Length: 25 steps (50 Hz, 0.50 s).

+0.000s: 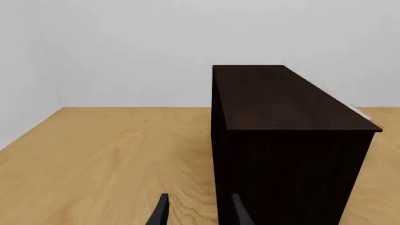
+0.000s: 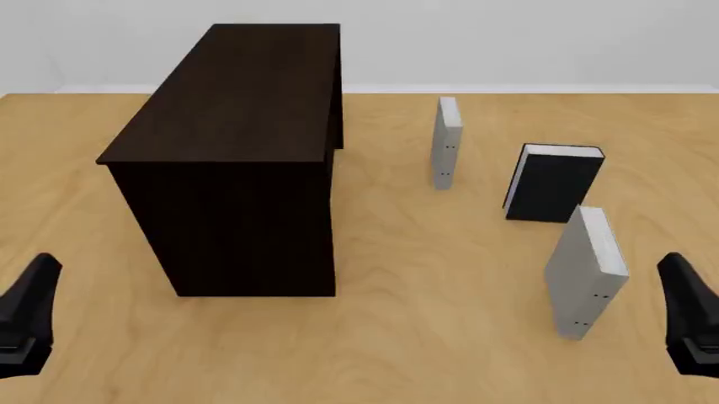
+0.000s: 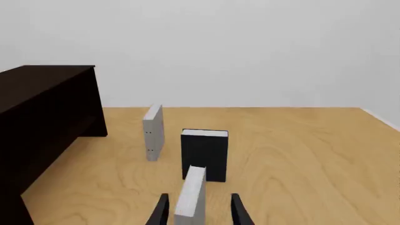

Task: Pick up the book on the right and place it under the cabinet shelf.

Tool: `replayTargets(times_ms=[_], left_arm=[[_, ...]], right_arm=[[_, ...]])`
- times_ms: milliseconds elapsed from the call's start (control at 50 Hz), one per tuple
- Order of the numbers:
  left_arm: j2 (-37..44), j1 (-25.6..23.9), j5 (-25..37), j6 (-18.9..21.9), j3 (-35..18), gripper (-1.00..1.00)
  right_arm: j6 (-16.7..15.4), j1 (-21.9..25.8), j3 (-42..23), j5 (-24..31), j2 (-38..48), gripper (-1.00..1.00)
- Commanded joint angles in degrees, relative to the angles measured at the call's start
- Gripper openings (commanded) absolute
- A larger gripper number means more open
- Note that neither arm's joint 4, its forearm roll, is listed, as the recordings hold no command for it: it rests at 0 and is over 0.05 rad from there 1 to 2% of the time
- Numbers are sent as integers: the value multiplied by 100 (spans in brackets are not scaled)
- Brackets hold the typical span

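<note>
The right gripper (image 3: 195, 211) stands wide open, its fingers still short of the upright light grey hardcover book (image 2: 587, 271), at four o'clock from the dark brown wooden cabinet (image 2: 236, 151).

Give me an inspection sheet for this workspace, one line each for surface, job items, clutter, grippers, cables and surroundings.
Surface: light wooden table, flat, no spills or marks seen.
Job items: the book, light grey, stands upright at the near right, free of any gripper; the cabinet shelf, very dark brown, stands on the left half of the table.
Clutter: a black book upright behind the near grey one; a second grey book upright farther back, nearer the cabinet.
Grippers: left gripper open, holding nothing, facing the cabinet; right gripper open, lined up with the grey book, not closed on it.
Cables: nothing seen.
Surroundings: plain pale wall behind the table.
</note>
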Motion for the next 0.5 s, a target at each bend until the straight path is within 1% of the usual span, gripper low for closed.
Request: replayTargets(times_ms=[20, 40, 80, 140, 180, 220, 280, 300, 320, 340, 360, 400, 500], left_arm=[[28, 0, -7, 0, -17, 100], [28, 0, -7, 0, -17, 100], [28, 0, -7, 0, -17, 100], [28, 0, -7, 0, -17, 100], [28, 0, -7, 0, -17, 100], [28, 0, -7, 0, -17, 100], [28, 0, -7, 0, -17, 100], [28, 0, -7, 0, -17, 100], [28, 0, -7, 0, -17, 100], [28, 0, -7, 0, -17, 100], [28, 0, -7, 0, -17, 100], [28, 0, -7, 0, -17, 100], [28, 0, -7, 0, -17, 100]], right_arm=[[-124, 61, -7, -209, 274, 100], [-69, 321, -19, -205, 313, 100], [18, 464, -20, -283, 430, 100], [-12, 535, -3, -478, 686, 100], [-54, 486, -31, -446, 686, 100], [6, 502, -11, -489, 744, 100], [-4, 527, -6, -470, 707, 100], [98, 553, -2, -490, 786, 100], [128, 619, -6, -487, 800, 100], [72, 486, -94, -275, 627, 100], [64, 451, -204, -94, 535, 100], [103, 391, -408, 215, 333, 100], [54, 400, -1009, 765, 243, 100]])
